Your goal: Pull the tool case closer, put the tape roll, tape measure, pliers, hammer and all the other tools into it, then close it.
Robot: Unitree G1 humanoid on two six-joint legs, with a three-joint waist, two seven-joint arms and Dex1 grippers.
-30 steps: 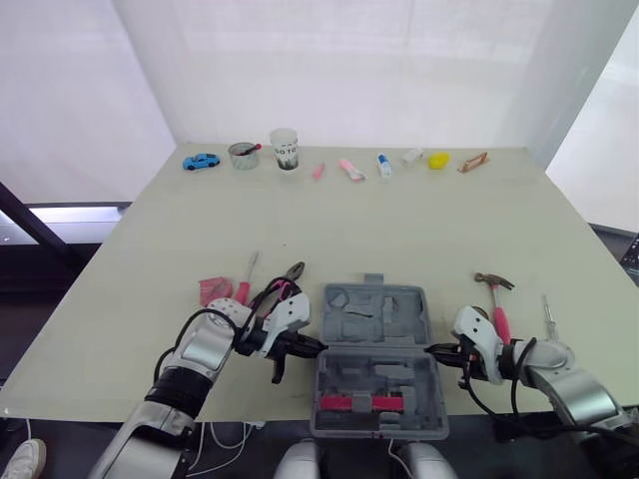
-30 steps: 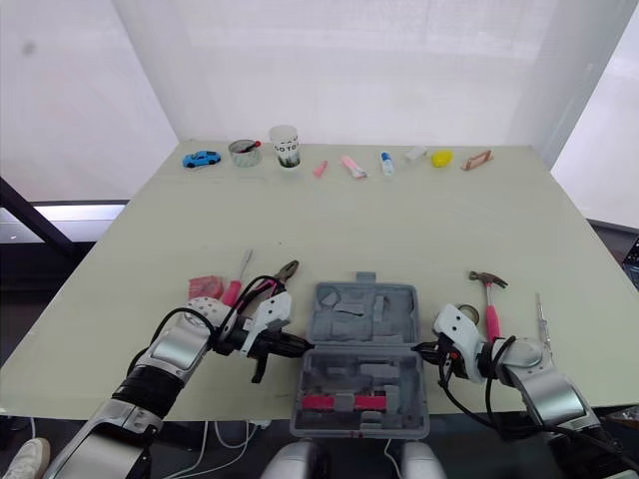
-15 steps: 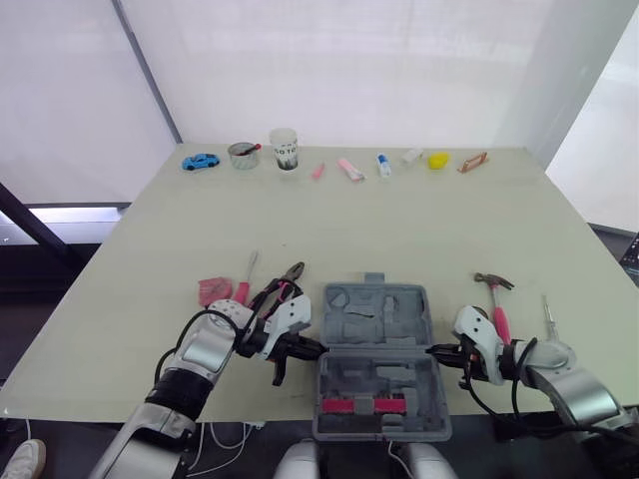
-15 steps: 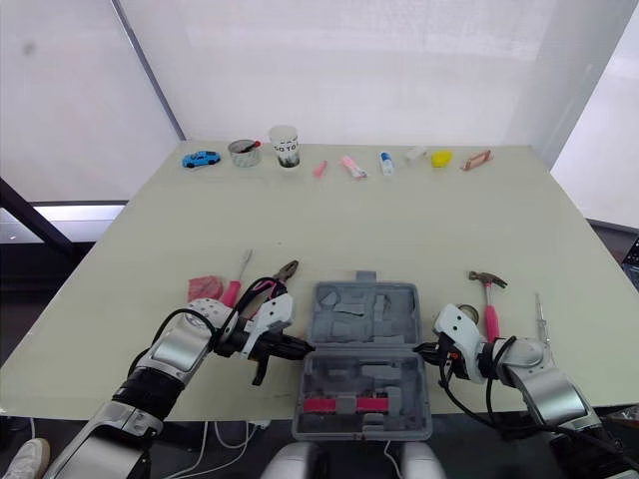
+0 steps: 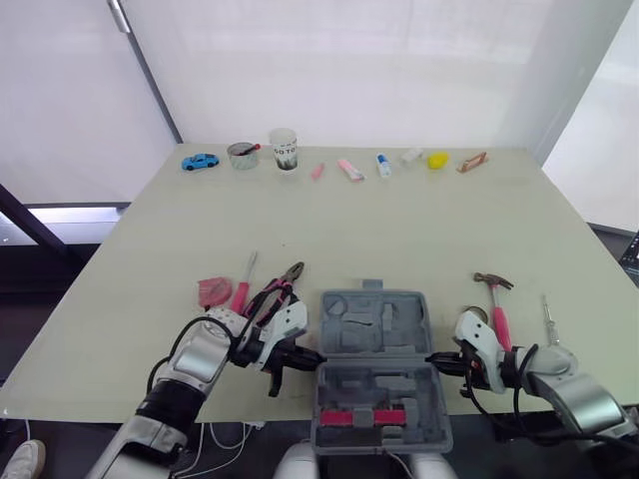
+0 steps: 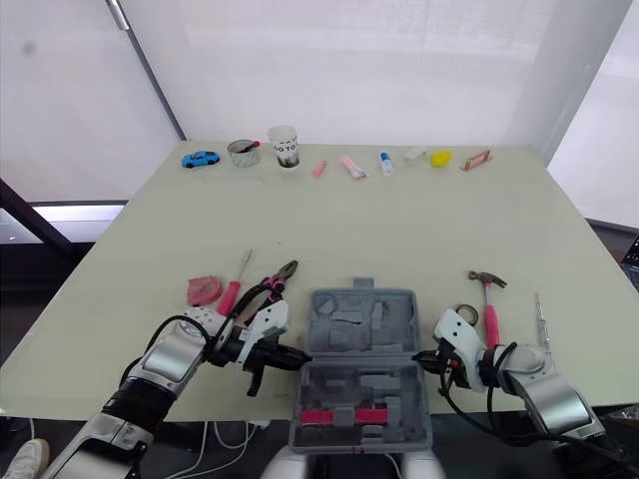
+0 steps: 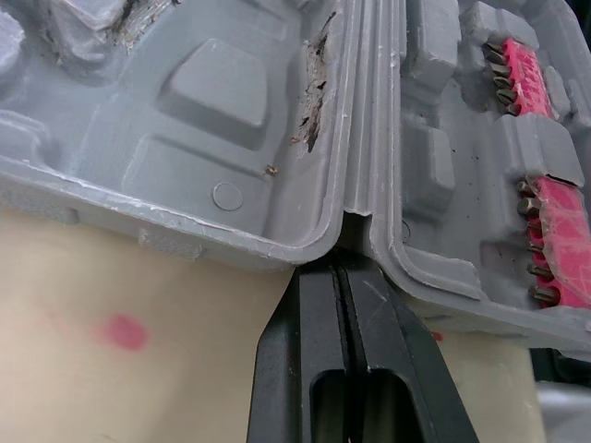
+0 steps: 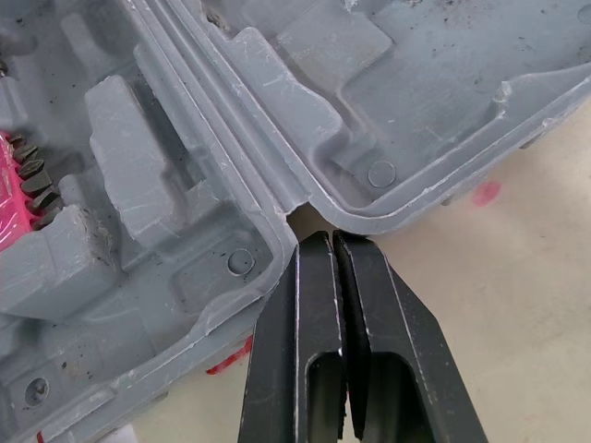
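**Tool case sits open at the near edge, tools not yet packed**

The grey tool case lies open at the near edge of the desk, lid flat and pointing away from the robot. The left hand and the right hand flank it at the hinge line. Each hand has its two black fingers pressed together with nothing between them, the tips tucked into the notch where the two halves of the case meet. Pulling the case closer looks done or all but done.

Packing has not begun. The moulded hollows are bare except for a pink bit rack in the near half. The pliers, a pink screwdriver and what looks to be the tape measure lie on the desk left of the case. The hammer, the tape roll and a slim metal tool lie to its right.

Every tool must go in before the lid can close
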